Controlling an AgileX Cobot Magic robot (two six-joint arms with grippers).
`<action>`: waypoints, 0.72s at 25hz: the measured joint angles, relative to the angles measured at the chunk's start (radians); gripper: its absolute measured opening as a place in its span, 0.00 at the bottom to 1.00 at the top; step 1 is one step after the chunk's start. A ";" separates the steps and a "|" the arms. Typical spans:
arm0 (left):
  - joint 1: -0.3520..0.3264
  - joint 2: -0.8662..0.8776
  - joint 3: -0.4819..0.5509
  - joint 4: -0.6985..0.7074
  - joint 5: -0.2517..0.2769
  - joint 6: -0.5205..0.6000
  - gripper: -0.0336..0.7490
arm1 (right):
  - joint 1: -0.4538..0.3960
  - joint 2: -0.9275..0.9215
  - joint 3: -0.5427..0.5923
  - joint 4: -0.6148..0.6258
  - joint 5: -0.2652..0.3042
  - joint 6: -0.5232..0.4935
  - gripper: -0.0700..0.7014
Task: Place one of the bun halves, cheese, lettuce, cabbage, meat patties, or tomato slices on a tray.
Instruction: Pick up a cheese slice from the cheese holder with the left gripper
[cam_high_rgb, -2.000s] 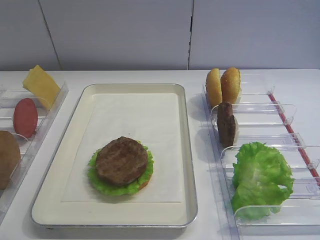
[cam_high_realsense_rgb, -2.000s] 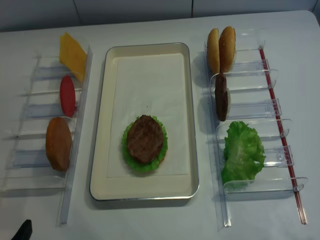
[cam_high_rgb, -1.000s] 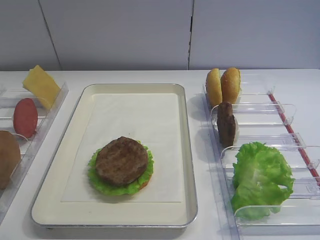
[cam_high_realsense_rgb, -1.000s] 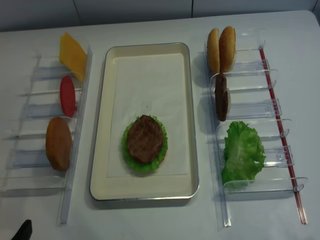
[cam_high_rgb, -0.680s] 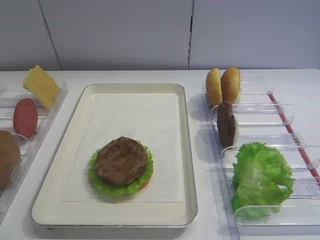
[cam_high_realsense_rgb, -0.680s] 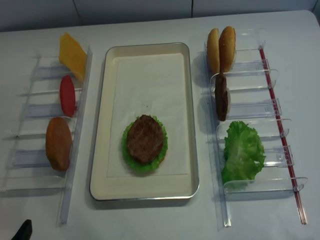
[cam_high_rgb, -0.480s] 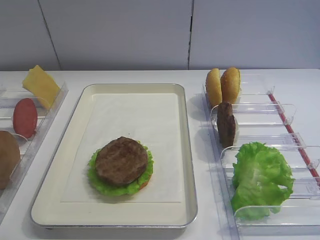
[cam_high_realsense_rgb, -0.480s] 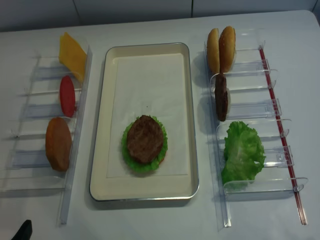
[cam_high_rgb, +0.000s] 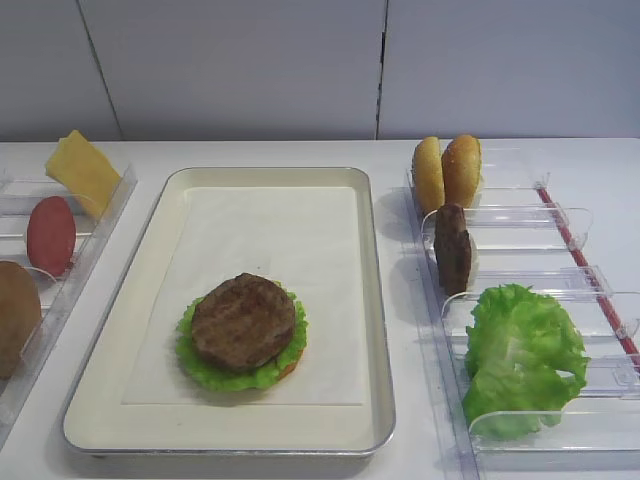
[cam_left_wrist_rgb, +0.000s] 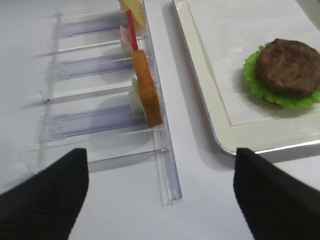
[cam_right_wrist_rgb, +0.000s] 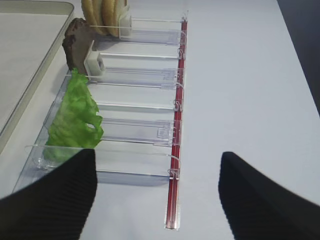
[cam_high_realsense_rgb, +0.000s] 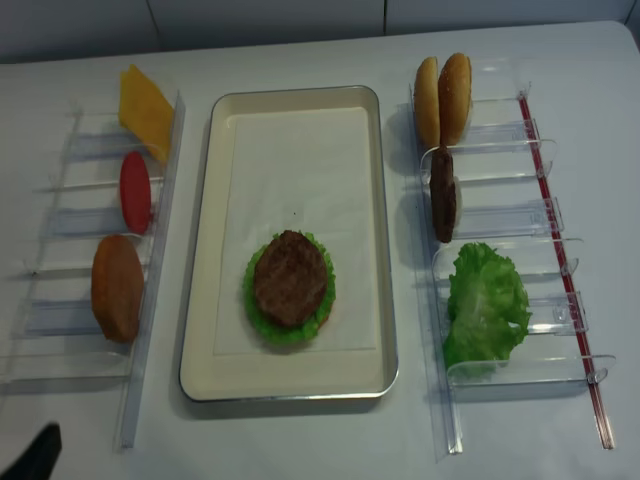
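Landmark: tray (cam_high_rgb: 372, 300), cream metal, paper-lined, centre of table.

On the tray, near end: one stack, a bun half at the bottom showing only as an edge, lettuce leaf (cam_high_rgb: 200, 368) over it, meat patty (cam_high_rgb: 243, 322) on top.

Left of the tray, clear rack (cam_high_realsense_rgb: 150, 300): cheese (cam_high_realsense_rgb: 145, 110) at the far end, leaning; tomato slice (cam_high_realsense_rgb: 135, 192) next, on edge; breaded patty (cam_high_realsense_rgb: 117, 288) nearest, on edge. None touched.

Right of the tray, second rack (cam_high_rgb: 590, 285): two bun halves (cam_high_rgb: 447, 171) at the far end, spare patty (cam_high_rgb: 452, 248) upright in front of them, loose lettuce (cam_high_rgb: 522, 358) nearest.

Left gripper (cam_left_wrist_rgb: 160, 192): fingers spread wide apart, nothing between them, hanging near the corner of the left rack, well short of the cheese. Right gripper (cam_right_wrist_rgb: 155, 192): fingers apart, empty, short of the near end of the right rack.

Change over the last two seconds: none among the food; the stack and both racks lie as before. The left gripper's tip has crept slightly further into the overhead view.

Judgement: the stack stands at three layers; cheese or tomato looks the likely next pick, by the left arm.
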 joint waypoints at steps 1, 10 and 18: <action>0.000 0.045 -0.019 -0.004 -0.015 0.000 0.75 | 0.000 0.000 0.000 0.000 0.000 0.000 0.80; 0.000 0.387 -0.225 -0.014 -0.175 0.000 0.75 | 0.000 0.000 0.000 0.000 0.000 0.000 0.80; 0.000 0.736 -0.416 -0.066 -0.188 0.021 0.75 | 0.000 0.000 0.000 -0.003 0.000 0.006 0.80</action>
